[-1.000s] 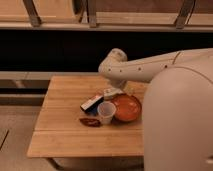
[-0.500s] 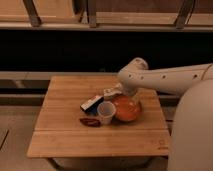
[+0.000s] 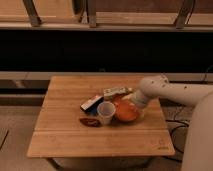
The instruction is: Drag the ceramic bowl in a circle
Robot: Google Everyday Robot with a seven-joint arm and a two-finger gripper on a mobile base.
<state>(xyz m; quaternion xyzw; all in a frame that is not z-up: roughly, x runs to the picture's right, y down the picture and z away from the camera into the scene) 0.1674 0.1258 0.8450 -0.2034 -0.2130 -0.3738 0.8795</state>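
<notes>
The ceramic bowl (image 3: 126, 112) is a glossy orange-red shallow bowl on the wooden table (image 3: 65, 137), right of centre. My gripper (image 3: 131, 100) comes in from the right on a white arm (image 3: 170, 92) and sits at the bowl's far right rim, just over it. A small translucent white cup (image 3: 105, 112) stands against the bowl's left side. A small flat dark-red object (image 3: 89, 121) lies left of the cup.
A dark flat packet (image 3: 91, 103) and a white packet (image 3: 116, 91) lie just behind the cup and bowl. The table's right edge is close to the bowl. A dark shelf and rails run behind the table.
The arm has swung down and to the right, and the gripper has come down to just over the bowl's right rim. The bowl and clutter stay about where they were.
</notes>
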